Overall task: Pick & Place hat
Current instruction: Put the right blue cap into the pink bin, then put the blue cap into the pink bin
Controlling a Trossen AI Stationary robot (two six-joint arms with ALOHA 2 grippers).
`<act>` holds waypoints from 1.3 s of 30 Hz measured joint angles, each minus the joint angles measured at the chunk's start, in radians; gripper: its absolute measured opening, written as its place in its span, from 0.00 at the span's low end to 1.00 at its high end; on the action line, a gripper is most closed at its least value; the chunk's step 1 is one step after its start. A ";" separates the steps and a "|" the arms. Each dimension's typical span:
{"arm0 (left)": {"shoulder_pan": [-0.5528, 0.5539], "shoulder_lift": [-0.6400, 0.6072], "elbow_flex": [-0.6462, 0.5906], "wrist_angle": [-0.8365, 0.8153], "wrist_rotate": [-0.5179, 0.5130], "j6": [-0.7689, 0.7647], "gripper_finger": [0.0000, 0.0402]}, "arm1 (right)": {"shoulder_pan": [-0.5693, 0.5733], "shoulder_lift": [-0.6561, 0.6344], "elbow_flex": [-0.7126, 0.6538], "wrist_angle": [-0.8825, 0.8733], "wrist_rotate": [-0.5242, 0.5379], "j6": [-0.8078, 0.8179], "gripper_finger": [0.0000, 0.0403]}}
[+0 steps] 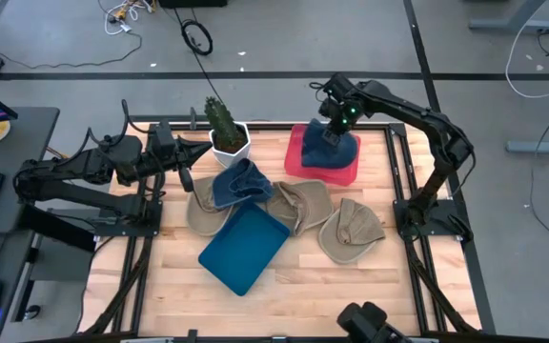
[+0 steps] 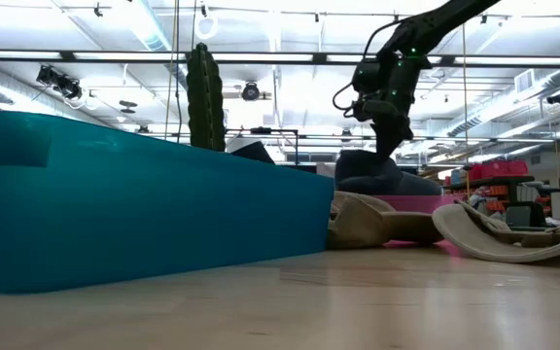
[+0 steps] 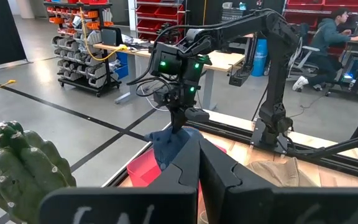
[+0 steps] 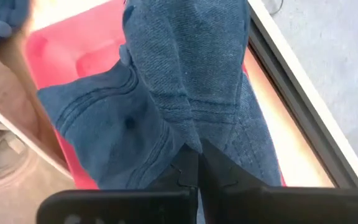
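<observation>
Right hand (image 1: 335, 132) pinches, fingers closed, a dark blue hat (image 1: 333, 150) over the red tray (image 1: 296, 155); its long axis cannot be told. Two blue hats, three tan hats (image 1: 351, 231) are visible. Left hand (image 1: 185, 156), closed, empty, waits beside the cactus (image 1: 221, 119).

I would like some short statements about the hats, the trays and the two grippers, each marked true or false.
1. The right gripper pinches a dark blue hat over the red tray. True.
2. The blue tray holds two hats. False: no hat lies in it.
3. A potted cactus stands at the far side of the table. True.
4. The left gripper holds a tan hat. False: it is shut on nothing, near the cactus.
5. Another blue hat lies on the table between cactus and blue tray. True.
</observation>
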 joint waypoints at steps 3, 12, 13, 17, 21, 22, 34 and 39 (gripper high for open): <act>0.000 0.000 0.000 0.000 0.000 0.000 0.01 | 0.001 0.000 -0.046 0.004 -0.001 -0.001 0.00; 0.000 0.000 0.000 0.000 0.000 0.001 0.01 | 0.002 0.001 -0.182 0.153 -0.068 0.051 0.00; 0.000 0.000 0.000 0.000 0.000 0.001 0.01 | 0.002 0.001 -0.188 0.165 -0.074 0.051 0.00; 0.000 0.000 0.000 0.000 0.000 0.002 0.01 | 0.002 0.001 -0.197 0.197 -0.077 0.040 0.00; 0.000 0.000 0.000 0.000 0.000 0.002 0.01 | 0.002 0.001 -0.197 0.207 -0.062 0.035 0.03; 0.000 0.000 0.000 0.000 0.000 0.002 0.01 | 0.002 0.001 -0.197 0.205 -0.062 0.030 0.05; 0.000 0.000 0.000 0.000 0.000 0.006 0.01 | 0.002 -0.079 -0.194 0.169 -0.052 0.010 0.55; 0.000 0.000 0.000 0.000 -0.001 0.035 0.01 | 0.024 -0.198 -0.194 0.172 -0.128 0.028 0.66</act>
